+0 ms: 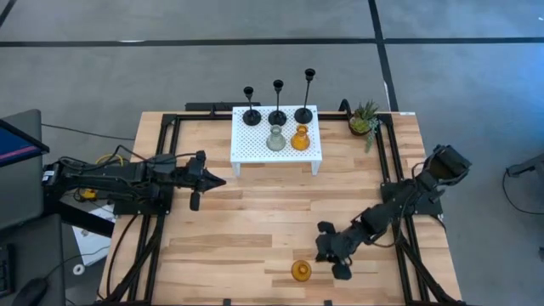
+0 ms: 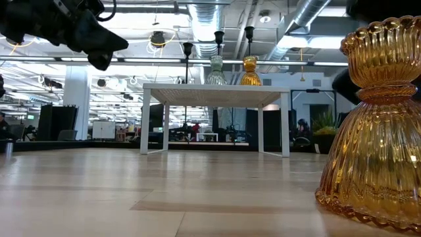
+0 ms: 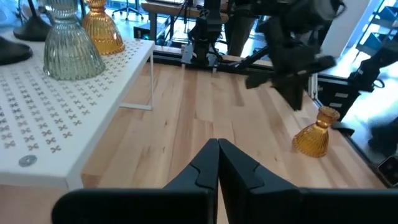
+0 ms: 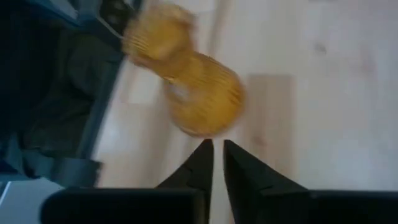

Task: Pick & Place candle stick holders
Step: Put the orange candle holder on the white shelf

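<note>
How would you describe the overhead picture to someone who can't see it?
On a wooden table, the right gripper hangs beside an amber glass candle holder near the front edge. Five more holders stand on a white perforated stand; the left gripper waits at the left.

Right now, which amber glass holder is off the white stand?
The amber holder at the table's front edge, beside the right gripper. The other amber one stands on the white stand next to the grey-green holder.

Open-plan lab or office floor

Exposed ceiling ducts (image 2: 309, 16) and strip lights run over distant desks (image 2: 197, 136); a wooden table (image 1: 255, 229) in a black frame stands on a smooth grey floor (image 1: 170, 76).
</note>
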Robot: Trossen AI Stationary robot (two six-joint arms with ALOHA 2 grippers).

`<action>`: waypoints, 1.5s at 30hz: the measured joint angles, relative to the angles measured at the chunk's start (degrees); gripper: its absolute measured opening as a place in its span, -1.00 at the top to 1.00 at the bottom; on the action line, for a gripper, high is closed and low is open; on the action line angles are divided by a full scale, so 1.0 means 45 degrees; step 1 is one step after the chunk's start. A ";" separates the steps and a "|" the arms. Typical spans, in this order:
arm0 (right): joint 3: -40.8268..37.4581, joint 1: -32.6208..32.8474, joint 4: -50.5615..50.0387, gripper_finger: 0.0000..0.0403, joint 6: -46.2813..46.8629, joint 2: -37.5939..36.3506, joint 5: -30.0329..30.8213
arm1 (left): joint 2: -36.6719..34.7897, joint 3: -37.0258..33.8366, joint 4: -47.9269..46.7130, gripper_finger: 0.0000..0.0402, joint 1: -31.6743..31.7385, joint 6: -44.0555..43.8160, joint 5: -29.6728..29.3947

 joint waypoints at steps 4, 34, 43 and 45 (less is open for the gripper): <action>0.1184 0.0396 0.0036 0.97 0.0029 0.0863 0.0008 | 0.0172 0.0002 0.0047 0.97 -0.0001 -0.0438 0.0000; 0.4309 0.0316 -0.0266 1.00 0.1063 0.4327 -0.1242 | 0.2467 0.0019 0.0470 0.96 -0.0005 -0.0466 0.0000; 0.4329 -0.0508 -0.0075 1.00 0.0048 0.4330 0.0394 | 0.2467 0.0019 0.0518 0.96 -0.0003 -0.0466 0.0000; 0.4329 -0.0688 -0.0061 1.00 -0.0021 0.4330 0.0608 | 0.2467 0.0019 0.0525 0.97 -0.0002 -0.0466 0.0000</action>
